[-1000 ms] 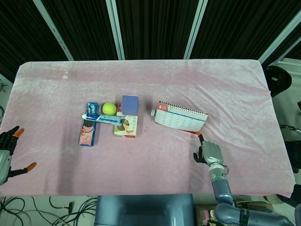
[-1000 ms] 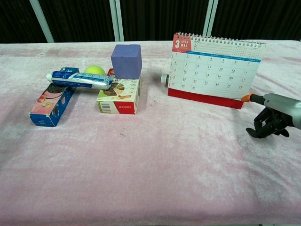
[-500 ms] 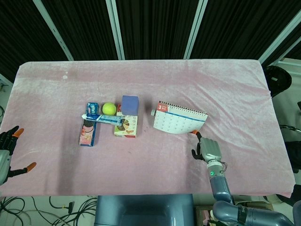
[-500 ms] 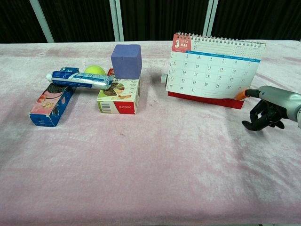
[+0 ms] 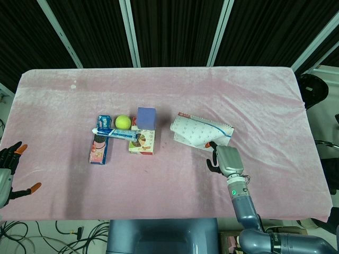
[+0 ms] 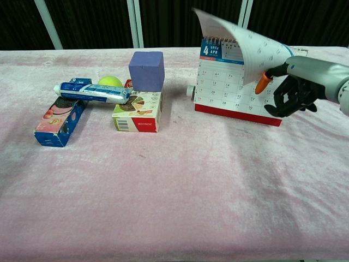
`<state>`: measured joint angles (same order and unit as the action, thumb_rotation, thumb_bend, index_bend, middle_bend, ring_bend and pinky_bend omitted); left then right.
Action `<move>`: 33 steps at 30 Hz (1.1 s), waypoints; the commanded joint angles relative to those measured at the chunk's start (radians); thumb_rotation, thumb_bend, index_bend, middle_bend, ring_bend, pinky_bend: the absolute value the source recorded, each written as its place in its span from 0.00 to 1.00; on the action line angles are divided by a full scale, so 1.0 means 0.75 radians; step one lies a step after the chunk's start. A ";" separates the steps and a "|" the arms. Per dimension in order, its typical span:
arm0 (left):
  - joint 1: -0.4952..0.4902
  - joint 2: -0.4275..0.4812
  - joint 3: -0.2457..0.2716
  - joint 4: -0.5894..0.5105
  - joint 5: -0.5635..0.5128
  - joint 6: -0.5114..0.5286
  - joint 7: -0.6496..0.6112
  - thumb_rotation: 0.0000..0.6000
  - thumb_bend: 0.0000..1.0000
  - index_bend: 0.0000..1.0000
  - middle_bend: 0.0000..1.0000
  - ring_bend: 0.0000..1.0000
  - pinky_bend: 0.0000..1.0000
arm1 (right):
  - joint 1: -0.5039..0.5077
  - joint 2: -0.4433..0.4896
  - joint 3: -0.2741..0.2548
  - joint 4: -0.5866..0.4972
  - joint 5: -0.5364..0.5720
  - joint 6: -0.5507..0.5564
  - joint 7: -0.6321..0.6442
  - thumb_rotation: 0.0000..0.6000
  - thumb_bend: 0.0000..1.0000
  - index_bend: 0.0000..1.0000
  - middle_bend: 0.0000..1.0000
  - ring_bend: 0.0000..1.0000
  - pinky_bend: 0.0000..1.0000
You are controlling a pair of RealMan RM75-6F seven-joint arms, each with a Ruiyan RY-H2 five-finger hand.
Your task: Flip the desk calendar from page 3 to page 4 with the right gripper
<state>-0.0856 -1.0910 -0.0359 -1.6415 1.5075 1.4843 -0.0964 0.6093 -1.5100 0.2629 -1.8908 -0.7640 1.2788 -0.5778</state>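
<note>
Calendar [image 6: 229,87] page now showing reads "4" with "APR" beside it, above a grid of dates; print on the other boxes is too small to read

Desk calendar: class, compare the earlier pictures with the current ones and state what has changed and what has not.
The right hand rose from the cloth and lifted the March page up on a fingertip, uncovering page 4 of the desk calendar. The page is mid-flip, not yet over. The boxes, the ball, the cube and the left hand stayed put.
</note>
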 commanded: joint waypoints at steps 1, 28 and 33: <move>0.000 0.000 0.000 0.000 0.001 0.001 0.000 1.00 0.00 0.00 0.00 0.00 0.00 | -0.011 0.047 -0.003 -0.065 -0.105 0.044 0.019 1.00 0.40 0.00 0.66 0.75 0.79; -0.005 0.003 0.003 -0.006 -0.006 -0.018 -0.004 1.00 0.00 0.00 0.00 0.00 0.00 | 0.197 0.218 0.131 0.056 0.204 -0.095 -0.186 1.00 0.17 0.00 0.09 0.07 0.21; -0.003 0.006 0.004 -0.008 -0.005 -0.015 -0.010 1.00 0.00 0.00 0.00 0.00 0.00 | 0.204 0.236 0.103 0.080 0.246 -0.113 -0.182 1.00 0.17 0.00 0.10 0.10 0.21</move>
<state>-0.0882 -1.0864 -0.0330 -1.6475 1.5038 1.4731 -0.1037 0.7608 -1.3359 0.3438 -1.8333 -0.5832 1.1972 -0.7151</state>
